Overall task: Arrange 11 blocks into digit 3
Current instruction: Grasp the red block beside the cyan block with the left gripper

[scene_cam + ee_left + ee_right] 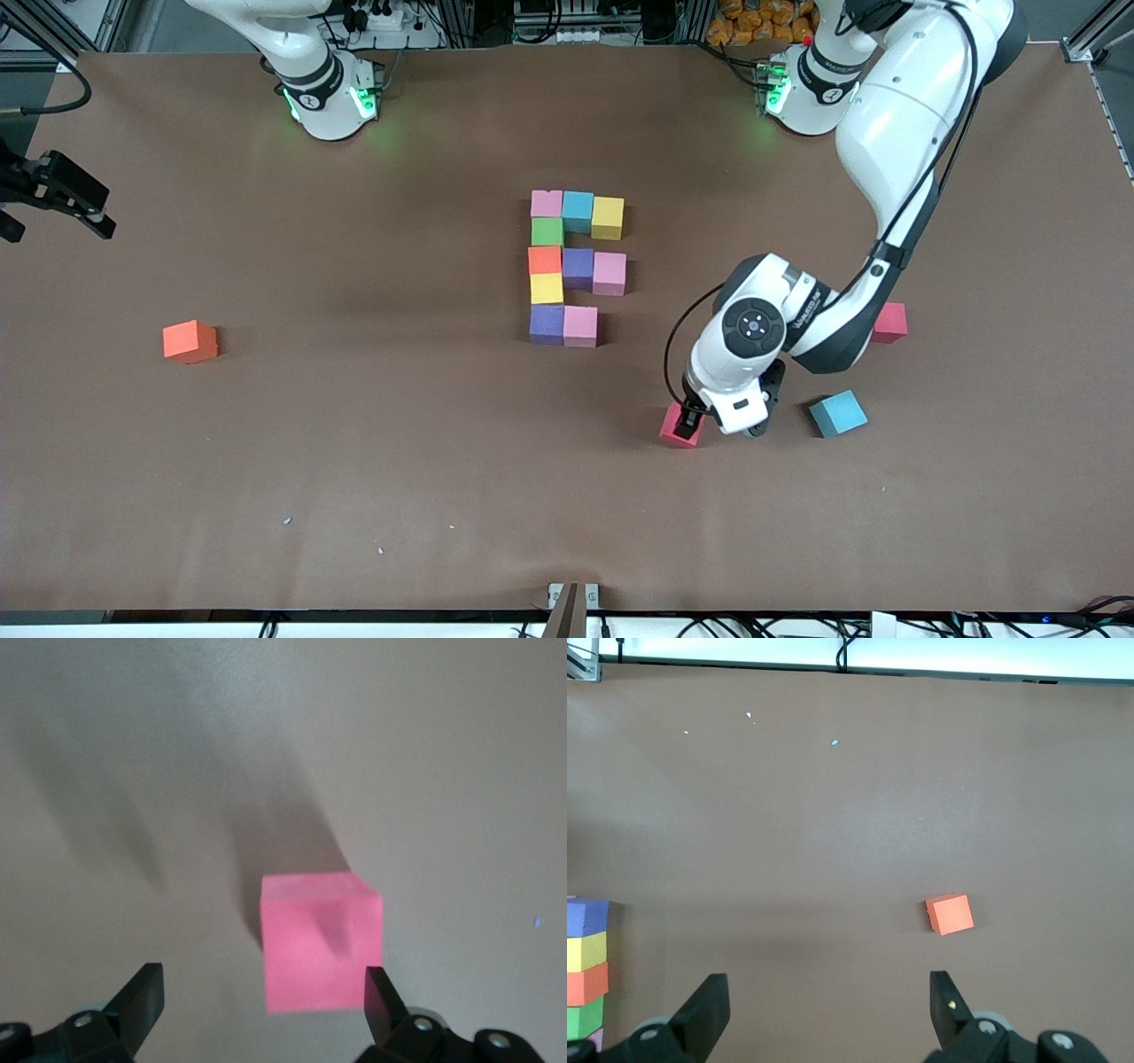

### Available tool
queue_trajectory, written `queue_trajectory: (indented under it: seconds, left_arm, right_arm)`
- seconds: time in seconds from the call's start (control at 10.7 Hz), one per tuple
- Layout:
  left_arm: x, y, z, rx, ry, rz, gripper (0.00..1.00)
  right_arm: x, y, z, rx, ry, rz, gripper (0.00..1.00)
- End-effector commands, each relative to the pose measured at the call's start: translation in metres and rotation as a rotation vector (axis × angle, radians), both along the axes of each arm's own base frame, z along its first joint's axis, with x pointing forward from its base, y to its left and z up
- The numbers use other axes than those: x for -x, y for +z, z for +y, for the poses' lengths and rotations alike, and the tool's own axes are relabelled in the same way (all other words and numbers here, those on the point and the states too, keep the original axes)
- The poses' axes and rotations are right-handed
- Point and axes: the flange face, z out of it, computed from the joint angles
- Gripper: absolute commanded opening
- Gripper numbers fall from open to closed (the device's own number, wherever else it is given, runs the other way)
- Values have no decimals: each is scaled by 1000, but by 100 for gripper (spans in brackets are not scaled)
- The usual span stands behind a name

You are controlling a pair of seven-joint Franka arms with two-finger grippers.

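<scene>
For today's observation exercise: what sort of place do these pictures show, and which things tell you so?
Most likely a robotics lab workbench. Two robot arm bases are mounted along a brown table, coloured foam-like blocks lie on it, and cables and aluminium framing line its edges.

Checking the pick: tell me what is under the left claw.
Under the open left claw sits a pink block on the brown table, below its fingers and not gripped. From the front, the claw covers part of the block.

The left end effector [689,418] covers part of a red block [679,431]; another red block [890,322] sits half hidden by that arm.
</scene>
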Motion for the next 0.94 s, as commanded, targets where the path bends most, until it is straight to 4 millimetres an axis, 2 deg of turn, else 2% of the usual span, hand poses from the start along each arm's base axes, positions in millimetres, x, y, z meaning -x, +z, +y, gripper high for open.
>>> queue_trajectory:
  seconds: [0.0, 0.19, 0.56, 0.84]
  left_arm:
    - [-13, -3, 0, 31, 43, -9, 100]
    - [-17, -1, -2, 53, 53, -37, 100]
    - [-19, -33, -3, 42, 95, -56, 100]
    - [-18, -41, -4, 44, 101, -56, 100]
  right_arm:
    - [5, 1, -2, -8, -13, 5, 100]
    - [5, 2, -1, -6, -9, 1, 100]
    - [6, -3, -2, -6, 2, 28, 100]
    - [7, -1, 4, -2, 20, 24, 100]
